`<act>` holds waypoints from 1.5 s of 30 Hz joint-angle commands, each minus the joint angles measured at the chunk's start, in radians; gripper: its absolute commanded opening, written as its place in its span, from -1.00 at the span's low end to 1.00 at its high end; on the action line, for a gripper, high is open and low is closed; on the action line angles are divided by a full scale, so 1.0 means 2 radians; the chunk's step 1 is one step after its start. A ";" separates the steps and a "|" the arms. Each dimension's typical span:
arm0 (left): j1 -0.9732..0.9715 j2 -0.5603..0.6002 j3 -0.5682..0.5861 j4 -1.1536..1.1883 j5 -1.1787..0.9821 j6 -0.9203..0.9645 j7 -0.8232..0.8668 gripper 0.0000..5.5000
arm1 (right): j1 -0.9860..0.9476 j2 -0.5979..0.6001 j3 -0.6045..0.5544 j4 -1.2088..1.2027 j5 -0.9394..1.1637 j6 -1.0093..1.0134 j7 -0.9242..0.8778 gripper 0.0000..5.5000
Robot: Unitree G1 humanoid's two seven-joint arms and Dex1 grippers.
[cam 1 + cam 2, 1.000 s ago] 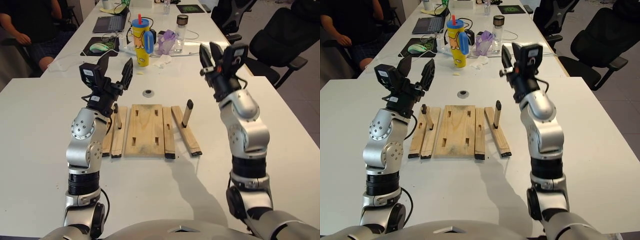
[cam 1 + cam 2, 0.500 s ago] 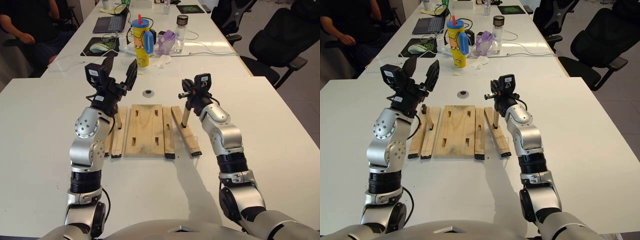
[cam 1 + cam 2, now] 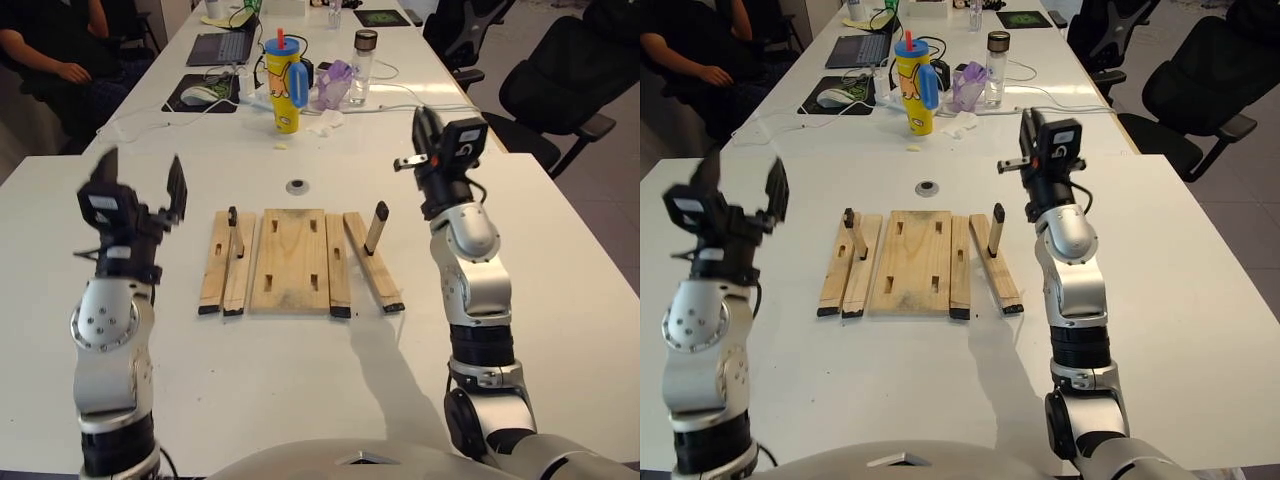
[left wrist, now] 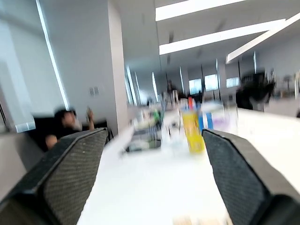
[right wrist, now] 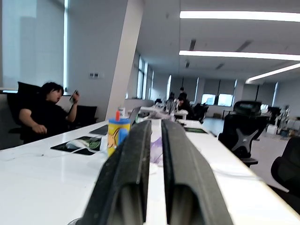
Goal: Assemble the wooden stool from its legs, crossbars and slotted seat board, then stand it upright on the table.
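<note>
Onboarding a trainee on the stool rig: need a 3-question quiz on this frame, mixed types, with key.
1. True or false: the seat board lies flat on the table.
2. The left pincer is open. The right pincer is: A open; B shut; C shut on the seat board.
3. How many pegs stand upright on the side planks?
Key: 1 true; 2 B; 3 two, one on each side of the seat board.
</note>
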 commanded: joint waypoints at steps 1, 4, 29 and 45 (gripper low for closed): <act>0.038 -0.005 -0.055 0.012 -0.012 0.030 -0.030 0.36 | -0.016 -0.016 -0.019 -0.031 -0.001 0.031 -0.007 -0.86; 0.037 -0.010 -0.085 0.022 -0.001 0.034 -0.030 0.36 | -0.017 -0.022 -0.035 -0.021 0.009 0.045 -0.005 -0.86; -0.116 -0.040 -0.101 0.157 0.050 0.068 0.024 -0.84 | 0.010 -0.003 -0.034 0.029 0.039 0.075 0.011 -0.87; -0.360 0.054 0.039 0.188 -0.305 0.197 -0.203 -0.84 | -0.002 -0.075 -0.121 -0.025 0.438 0.331 0.230 -0.39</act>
